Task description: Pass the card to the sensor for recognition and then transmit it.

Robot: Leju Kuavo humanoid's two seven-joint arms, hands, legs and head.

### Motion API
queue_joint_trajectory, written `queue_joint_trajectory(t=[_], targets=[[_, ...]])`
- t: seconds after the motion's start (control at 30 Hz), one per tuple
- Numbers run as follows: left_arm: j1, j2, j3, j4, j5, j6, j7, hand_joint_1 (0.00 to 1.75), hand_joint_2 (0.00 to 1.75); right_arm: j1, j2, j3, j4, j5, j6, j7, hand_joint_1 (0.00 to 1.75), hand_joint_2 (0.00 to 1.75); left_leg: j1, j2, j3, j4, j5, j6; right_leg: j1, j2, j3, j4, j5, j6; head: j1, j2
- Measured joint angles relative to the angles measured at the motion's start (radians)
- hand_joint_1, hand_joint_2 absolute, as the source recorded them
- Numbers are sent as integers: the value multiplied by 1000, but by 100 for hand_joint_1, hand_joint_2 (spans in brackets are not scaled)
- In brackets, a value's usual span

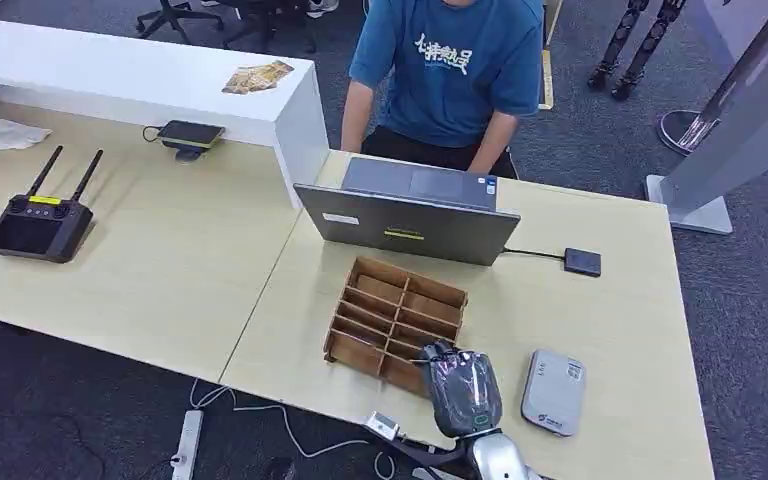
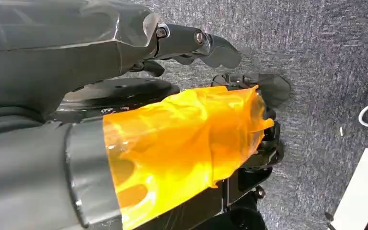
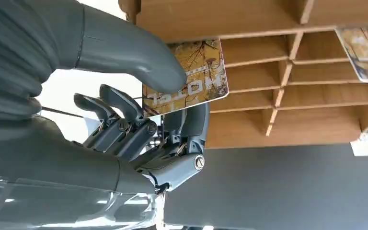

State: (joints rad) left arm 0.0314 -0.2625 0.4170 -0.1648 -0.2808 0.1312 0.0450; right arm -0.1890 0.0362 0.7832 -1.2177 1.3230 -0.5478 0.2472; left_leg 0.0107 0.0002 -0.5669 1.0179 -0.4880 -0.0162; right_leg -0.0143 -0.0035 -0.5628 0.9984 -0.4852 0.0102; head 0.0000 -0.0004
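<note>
Holding: the right hand (image 3: 139, 120) pinches the card (image 3: 191, 79) between its thick thumb and its dark fingers.
Right wrist view: the card's picture side and letters show, and a second card (image 3: 364, 45) sits in another slot of the wooden rack (image 3: 278, 96).
Head view: the right hand (image 1: 460, 385) sits at the rack's (image 1: 395, 315) near right corner, about 5 o'clock from the rack's middle; the card is hidden there.
Sensor: the grey sensor (image 1: 553, 391) lies at 3 o'clock from the hand, near it, not touching.
Room: bare table (image 1: 610, 320) lies between rack and sensor; the table's near edge is just behind the hand.
Laptop: the laptop (image 1: 410, 215) stands at 12 o'clock from the rack, with a person (image 1: 450, 70) behind it.
Left hand: the left hand (image 2: 196, 45) hangs over grey carpet (image 2: 326, 57), fingers bent, holding nothing.
</note>
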Motion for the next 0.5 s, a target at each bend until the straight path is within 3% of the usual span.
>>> queue_joint_trajectory(t=[0.13,0.27,0.5], targets=[[0,0,0,0,-5,-1,-5,0,0,11,1,-12,-34,-5,-92,-30,175,175,0,0,0,0,0,0,0,0,0,0,0,0,0,0],[0,0,0,0,-11,-3,-8,0,0,26,6,-42,-111,-10,-134,-63,175,175,0,0,0,0,0,0,0,0,0,0,0,0,0,0],[0,0,0,0,-20,6,-9,0,0,64,32,-160,-263,-73,-146,-198,175,175,0,0,0,0,0,0,0,0,0,0,0,0,0,0]])
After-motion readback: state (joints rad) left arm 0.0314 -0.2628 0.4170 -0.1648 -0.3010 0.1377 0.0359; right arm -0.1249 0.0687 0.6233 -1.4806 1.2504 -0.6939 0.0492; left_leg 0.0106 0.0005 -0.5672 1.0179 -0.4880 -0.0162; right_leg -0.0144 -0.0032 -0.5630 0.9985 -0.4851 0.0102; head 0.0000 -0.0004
